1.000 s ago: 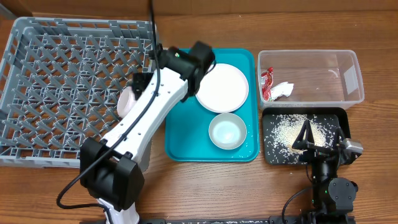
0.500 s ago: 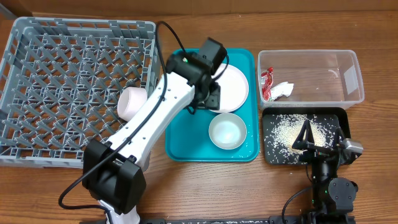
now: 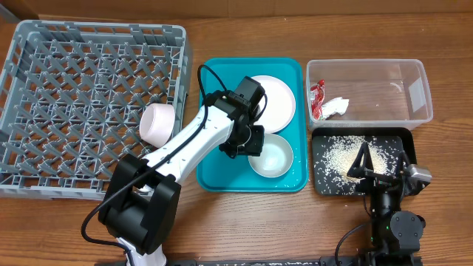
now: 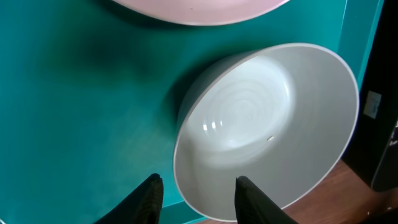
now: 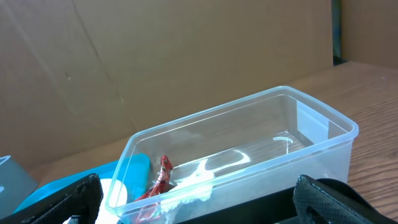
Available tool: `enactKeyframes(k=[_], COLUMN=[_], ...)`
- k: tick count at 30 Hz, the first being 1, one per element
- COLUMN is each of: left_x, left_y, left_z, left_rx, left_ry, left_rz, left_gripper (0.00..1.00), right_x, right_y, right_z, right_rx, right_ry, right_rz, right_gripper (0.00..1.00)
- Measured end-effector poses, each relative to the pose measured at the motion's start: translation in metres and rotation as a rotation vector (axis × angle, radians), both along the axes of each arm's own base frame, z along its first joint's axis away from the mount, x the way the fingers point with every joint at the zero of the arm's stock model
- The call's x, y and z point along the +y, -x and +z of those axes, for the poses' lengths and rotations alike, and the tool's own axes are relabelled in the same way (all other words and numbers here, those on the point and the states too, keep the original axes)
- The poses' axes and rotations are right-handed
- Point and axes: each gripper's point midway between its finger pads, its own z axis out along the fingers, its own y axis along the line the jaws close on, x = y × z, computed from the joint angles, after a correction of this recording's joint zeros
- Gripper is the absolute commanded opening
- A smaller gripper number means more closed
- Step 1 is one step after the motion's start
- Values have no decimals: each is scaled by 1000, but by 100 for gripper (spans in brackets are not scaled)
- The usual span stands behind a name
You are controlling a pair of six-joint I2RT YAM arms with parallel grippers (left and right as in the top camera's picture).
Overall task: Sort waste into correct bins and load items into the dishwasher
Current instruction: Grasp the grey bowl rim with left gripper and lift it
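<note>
Dish rack: grey lattice, table left; one white bowl on its side at its right edge; destination for the step in hand.
Teal tray: centre; its raised lip stands between bowl and rack.
Clear tub: holds red wrapper and tissue.
Black tray: strewn with rice; right gripper parked above, fingers spread wide, empty.
Plate: on the teal tray, just behind the bowl.
Pale bowl: upright on the teal tray; left gripper spread, empty, straddling its near rim; judged step, bowl pickup; next, lower, pinch the rim, lift over the lip without nudging the plate.
</note>
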Motion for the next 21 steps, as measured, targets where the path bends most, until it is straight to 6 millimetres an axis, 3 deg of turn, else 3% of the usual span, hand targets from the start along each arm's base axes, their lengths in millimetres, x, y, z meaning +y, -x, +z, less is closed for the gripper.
enactKeyframes(k=[10, 21], left_x=[15, 1], left_y=[2, 0], left_z=[-14, -12], left_rx=[-26, -59], left_ry=[-98, -80], left_rz=[1, 25], left_gripper=[38, 32], right_x=[0, 0], right_y=[0, 0], right_z=[0, 0], right_rx=[0, 0], right_ry=[0, 0], right_rz=[0, 0], right_gripper=[100, 100])
